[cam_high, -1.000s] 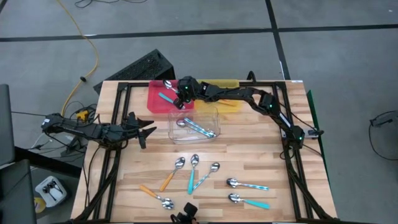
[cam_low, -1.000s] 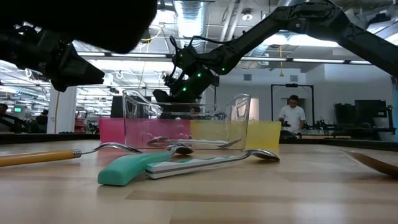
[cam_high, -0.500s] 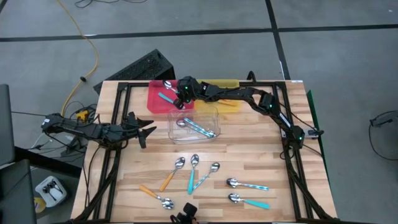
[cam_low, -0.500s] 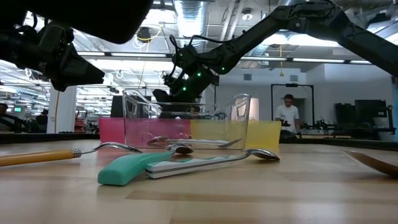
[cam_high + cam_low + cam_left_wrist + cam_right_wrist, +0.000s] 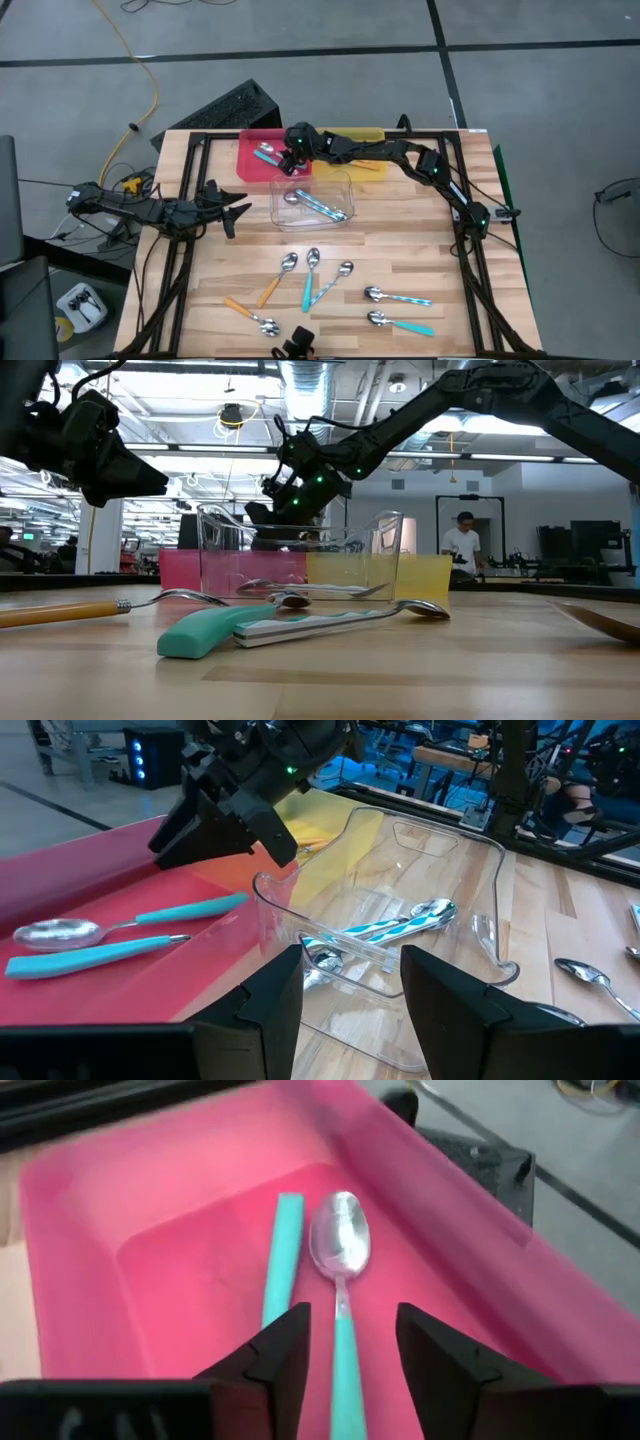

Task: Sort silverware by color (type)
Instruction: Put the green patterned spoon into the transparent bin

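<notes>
Right gripper [image 5: 345, 1342] hovers open over red tray [image 5: 150, 1220]; left arm waits.

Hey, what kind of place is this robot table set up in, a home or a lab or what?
Probably a robotics lab or open industrial workspace, not a home: exposed ceiling ducts and strip lights overhead, a bare concrete floor with a yellow cable trailing across it, and a person at distant workbenches.

In the right wrist view, a teal spoon [image 5: 343, 1290] in the red tray [image 5: 150, 1220] is cut off at the handle end behind the right gripper [image 5: 350, 1350]. The second teal spoon [image 5: 280, 1255] has its bowl hidden there. In the low view, an orange-handled spoon [image 5: 80, 610] is cropped at the frame edge.
</notes>
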Controlling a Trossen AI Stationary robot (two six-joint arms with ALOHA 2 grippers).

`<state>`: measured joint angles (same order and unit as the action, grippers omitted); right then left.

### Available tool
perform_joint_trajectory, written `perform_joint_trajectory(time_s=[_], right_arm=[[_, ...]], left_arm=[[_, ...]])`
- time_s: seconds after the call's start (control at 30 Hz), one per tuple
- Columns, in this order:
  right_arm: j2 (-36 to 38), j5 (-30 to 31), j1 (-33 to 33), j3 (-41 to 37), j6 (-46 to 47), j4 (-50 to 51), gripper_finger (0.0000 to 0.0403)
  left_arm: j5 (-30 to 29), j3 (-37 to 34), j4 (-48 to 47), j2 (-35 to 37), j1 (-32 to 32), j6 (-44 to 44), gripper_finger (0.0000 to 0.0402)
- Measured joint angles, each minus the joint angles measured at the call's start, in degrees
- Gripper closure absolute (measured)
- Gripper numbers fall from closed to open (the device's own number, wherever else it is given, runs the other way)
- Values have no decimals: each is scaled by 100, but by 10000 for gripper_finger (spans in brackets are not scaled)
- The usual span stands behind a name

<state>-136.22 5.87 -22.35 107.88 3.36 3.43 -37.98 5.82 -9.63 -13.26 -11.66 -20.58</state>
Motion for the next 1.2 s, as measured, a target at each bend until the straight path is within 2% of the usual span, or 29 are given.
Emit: perform_joint_trajectory(time_s=[0.27,0.47,0.83,1.0,1.2], right_arm=[[385,-13,13,6,-87,-118,232],[1119,-59,35,11,-357,377,233],[2791,-10,443,17,-871,2788,233],[3381,9,868,15,-449,4086,234],[3818,9,1720,11,436,5591,234]], left_arm=[[2,0,0,0,2,-2,248],[2,0,2,2,2,-5,248],[2,0,2,1,0,-9,248],[18,0,2,2,2,-15,248],[66,0,2,1,0,-171,248]])
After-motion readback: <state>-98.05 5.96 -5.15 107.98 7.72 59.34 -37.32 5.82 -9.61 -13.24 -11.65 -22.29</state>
